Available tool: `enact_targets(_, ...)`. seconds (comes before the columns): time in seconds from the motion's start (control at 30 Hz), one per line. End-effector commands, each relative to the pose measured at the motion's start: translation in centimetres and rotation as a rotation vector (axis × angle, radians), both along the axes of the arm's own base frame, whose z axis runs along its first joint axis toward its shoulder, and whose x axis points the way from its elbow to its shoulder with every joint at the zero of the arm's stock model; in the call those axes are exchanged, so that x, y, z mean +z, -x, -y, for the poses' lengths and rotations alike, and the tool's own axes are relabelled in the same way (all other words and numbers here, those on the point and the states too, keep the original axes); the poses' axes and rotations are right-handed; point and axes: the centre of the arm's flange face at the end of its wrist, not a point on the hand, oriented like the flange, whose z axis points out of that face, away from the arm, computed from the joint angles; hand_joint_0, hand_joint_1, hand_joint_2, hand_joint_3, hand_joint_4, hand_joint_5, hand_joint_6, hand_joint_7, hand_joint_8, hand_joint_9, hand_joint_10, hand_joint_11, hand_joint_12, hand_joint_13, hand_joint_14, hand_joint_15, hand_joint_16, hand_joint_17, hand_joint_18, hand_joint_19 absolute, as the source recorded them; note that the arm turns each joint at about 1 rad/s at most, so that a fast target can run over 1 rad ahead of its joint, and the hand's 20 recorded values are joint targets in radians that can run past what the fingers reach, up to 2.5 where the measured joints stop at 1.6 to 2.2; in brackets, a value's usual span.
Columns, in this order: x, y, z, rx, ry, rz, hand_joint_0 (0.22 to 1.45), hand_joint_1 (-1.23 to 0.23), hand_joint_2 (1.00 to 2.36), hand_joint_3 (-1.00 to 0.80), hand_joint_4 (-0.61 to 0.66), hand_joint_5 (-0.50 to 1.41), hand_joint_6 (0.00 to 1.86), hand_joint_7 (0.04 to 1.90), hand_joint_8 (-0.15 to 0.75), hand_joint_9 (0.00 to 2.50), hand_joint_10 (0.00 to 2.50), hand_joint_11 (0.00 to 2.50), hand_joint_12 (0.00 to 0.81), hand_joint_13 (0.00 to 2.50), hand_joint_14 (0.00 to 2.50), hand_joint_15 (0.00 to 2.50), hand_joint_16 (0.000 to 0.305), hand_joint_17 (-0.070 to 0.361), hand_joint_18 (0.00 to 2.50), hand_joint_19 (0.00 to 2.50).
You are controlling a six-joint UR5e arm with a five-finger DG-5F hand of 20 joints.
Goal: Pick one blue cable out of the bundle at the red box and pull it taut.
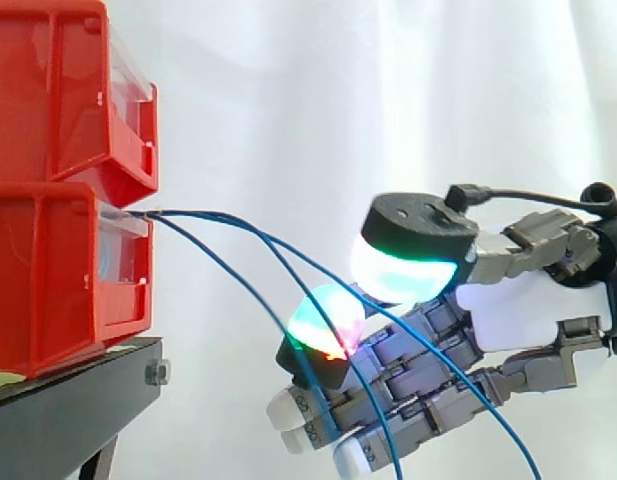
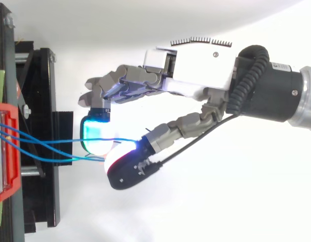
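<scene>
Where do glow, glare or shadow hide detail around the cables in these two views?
Top view: the robot hand's glowing pads bloom over the blue cable pinched between them, and the black stand lies dark. Side view: the bright white curtain backlights everything; the same glow hides the pinch point.

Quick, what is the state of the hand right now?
Hand: half open, pinching one blue cable.
</scene>
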Motion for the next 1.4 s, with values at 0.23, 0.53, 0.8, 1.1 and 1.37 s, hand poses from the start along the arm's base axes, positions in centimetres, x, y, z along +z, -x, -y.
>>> enact_targets(0.23, -0.02, 0.01, 0.00, 0.000, 0.000, 0.000, 0.60, -0.74, 1.01, -0.33, 0.21, -0.16, 0.88, 1.03, 0.327, 0.41, 0.00, 0.12, 0.355, 0.18, 0.00, 0.01, 0.052, 0.117, 0.34, 0.15)
enact_targets(0.53, 0.04, 0.00, 0.00, 0.000, 0.000, 0.000, 0.60, -0.75, 1.01, -0.29, 0.23, -0.16, 0.89, 1.04, 0.331, 0.44, 0.00, 0.12, 0.354, 0.19, 0.00, 0.02, 0.052, 0.118, 0.35, 0.17)
enact_targets(0.8, 0.03, 0.01, 0.00, 0.000, 0.000, -0.002, 0.51, -0.63, 1.00, -0.45, 0.23, -0.16, 0.86, 0.97, 0.342, 0.42, 0.00, 0.13, 0.370, 0.16, 0.00, 0.04, 0.056, 0.125, 0.29, 0.19)
enact_targets(1.1, 0.03, 0.01, 0.00, 0.000, 0.000, -0.002, 0.55, -0.57, 1.01, -0.35, 0.19, -0.15, 0.82, 0.94, 0.334, 0.43, 0.00, 0.13, 0.360, 0.13, 0.00, 0.06, 0.053, 0.120, 0.23, 0.21)
enact_targets(1.37, 0.03, 0.01, 0.00, 0.000, 0.000, -0.002, 0.56, -0.62, 1.01, -0.24, 0.19, -0.15, 0.82, 0.98, 0.332, 0.43, 0.00, 0.13, 0.357, 0.13, 0.00, 0.05, 0.053, 0.118, 0.23, 0.22)
